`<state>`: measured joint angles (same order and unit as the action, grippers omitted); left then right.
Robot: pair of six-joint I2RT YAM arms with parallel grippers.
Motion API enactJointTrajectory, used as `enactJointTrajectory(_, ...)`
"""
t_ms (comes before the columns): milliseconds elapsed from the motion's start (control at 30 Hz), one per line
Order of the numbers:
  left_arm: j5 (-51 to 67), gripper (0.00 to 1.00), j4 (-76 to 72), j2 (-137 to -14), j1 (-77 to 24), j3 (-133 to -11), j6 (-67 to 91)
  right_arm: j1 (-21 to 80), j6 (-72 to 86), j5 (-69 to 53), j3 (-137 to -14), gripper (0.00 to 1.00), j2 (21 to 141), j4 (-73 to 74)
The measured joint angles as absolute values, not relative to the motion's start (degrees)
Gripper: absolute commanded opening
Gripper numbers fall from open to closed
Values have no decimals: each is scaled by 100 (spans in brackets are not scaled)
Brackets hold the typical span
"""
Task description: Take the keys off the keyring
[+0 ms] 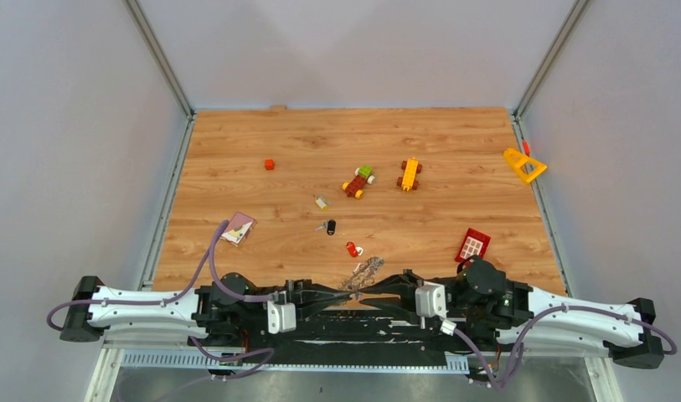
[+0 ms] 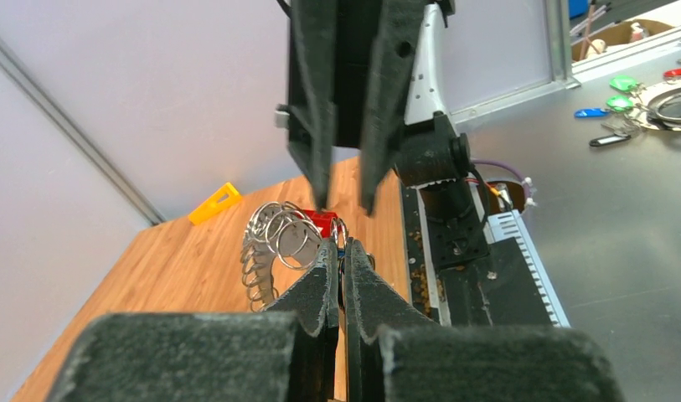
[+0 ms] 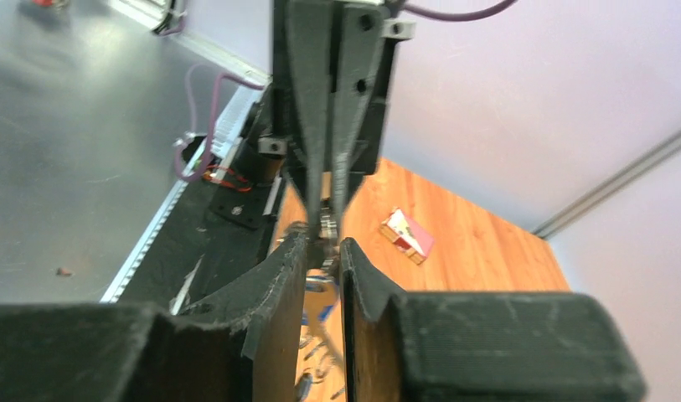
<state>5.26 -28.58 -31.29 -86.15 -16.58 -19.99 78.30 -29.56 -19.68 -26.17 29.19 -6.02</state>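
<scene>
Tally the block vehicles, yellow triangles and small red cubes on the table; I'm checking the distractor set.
Block vehicles: 2
Yellow triangle: 1
Small red cube: 1
Total: 4

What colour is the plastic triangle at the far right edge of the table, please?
Yellow; the plastic triangle shows best in the top external view.
</scene>
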Motion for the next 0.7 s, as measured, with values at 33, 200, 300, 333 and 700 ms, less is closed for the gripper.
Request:
enactJointTrajectory(33, 545, 0, -2849, -3124, -8617, -1658, -1997, 7830, -2961, -1922, -2617, 23, 2862, -617)
enactJointTrajectory(200, 668, 0, -2753, -3138, -8626, -1656, -1988, 7824, -2954, -1741, -2617, 23, 2606, -773)
enactJointTrajectory(300, 703, 0, -2753, -3135, -8626, -1658, -1990, 7824, -2947, -1697, -2617, 22, 2650, -801)
enactJointTrajectory(333, 705, 0, -2753, -3138, -8626, -1658, -1990, 7824, -2945, -1697, -2617, 21, 2689, -803)
enactJointTrajectory(700, 541, 0, -2751, -3057, -8626, -1658, -1988, 7824, -2869, -1968, -2617, 21, 2915, -718)
